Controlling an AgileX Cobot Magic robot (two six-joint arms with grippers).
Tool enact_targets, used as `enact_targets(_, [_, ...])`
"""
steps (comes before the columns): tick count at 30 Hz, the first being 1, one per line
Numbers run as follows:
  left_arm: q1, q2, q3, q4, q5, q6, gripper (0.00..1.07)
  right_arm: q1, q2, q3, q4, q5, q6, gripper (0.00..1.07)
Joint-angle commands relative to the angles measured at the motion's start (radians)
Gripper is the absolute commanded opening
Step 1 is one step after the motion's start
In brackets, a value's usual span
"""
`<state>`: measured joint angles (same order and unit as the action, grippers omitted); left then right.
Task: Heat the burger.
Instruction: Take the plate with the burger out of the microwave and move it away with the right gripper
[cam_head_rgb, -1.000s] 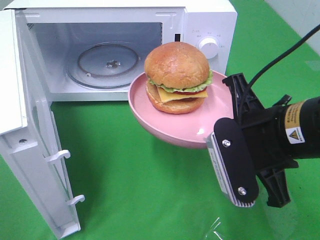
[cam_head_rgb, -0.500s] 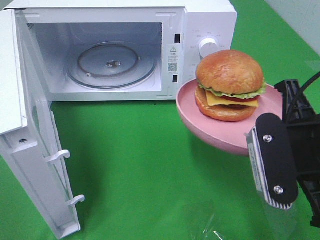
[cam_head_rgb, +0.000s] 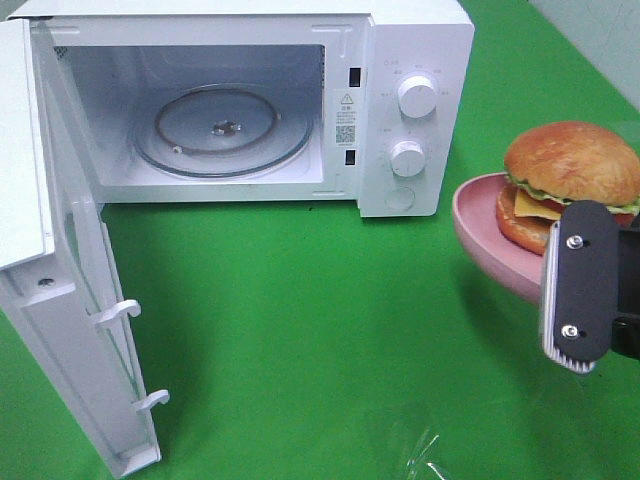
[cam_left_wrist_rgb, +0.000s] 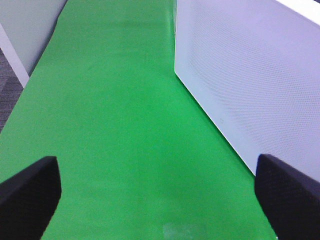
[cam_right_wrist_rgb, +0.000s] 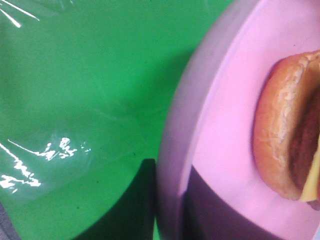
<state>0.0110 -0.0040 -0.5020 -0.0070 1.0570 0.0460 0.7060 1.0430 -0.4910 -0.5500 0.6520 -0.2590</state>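
Note:
The burger (cam_head_rgb: 572, 160), with a golden bun, lettuce and cheese, sits on a pink plate (cam_head_rgb: 480, 225) held in the air at the right edge of the exterior high view. My right gripper (cam_head_rgb: 580, 300) is shut on the plate's near rim, one black finger lying over the rim. In the right wrist view the plate's rim (cam_right_wrist_rgb: 172, 150) sits between the jaws of the right gripper (cam_right_wrist_rgb: 170, 210), and part of the burger (cam_right_wrist_rgb: 280, 145) shows beyond it. The left gripper (cam_left_wrist_rgb: 160, 200) is open over bare green cloth, holding nothing.
A white microwave (cam_head_rgb: 415, 40) stands at the back with its door (cam_head_rgb: 60, 330) swung open to the left and a glass turntable (cam_head_rgb: 225, 130) inside. The door's white panel (cam_left_wrist_rgb: 250, 75) is beside the left gripper. Clear plastic film (cam_head_rgb: 420, 455) lies on the green cloth.
The right gripper has carried the plate and burger rightward, from in front of the microwave opening to the right edge of the view. The left gripper's earlier state is not shown.

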Motion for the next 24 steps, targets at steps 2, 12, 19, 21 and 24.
enact_targets(2, [0.005, -0.022, 0.001, -0.002, -0.015, -0.002, 0.98, -0.004, -0.013, -0.01, -0.112, 0.043, 0.146, 0.0])
enact_targets(12, [0.005, -0.022, 0.001, -0.002, -0.015, -0.002, 0.98, -0.004, -0.01, -0.01, -0.18, 0.148, 0.338, 0.0])
enact_targets(19, [0.005, -0.022, 0.001, -0.002, -0.015, -0.002, 0.98, -0.004, -0.004, -0.01, -0.21, 0.228, 0.429, 0.0])
enact_targets(21, [0.005, -0.022, 0.001, -0.002, -0.015, -0.002, 0.98, -0.004, -0.004, -0.01, -0.212, 0.238, 0.44, 0.0])
enact_targets(24, [0.005, -0.022, 0.001, -0.002, -0.015, -0.002, 0.98, -0.004, -0.004, -0.01, -0.232, 0.269, 0.506, 0.0])
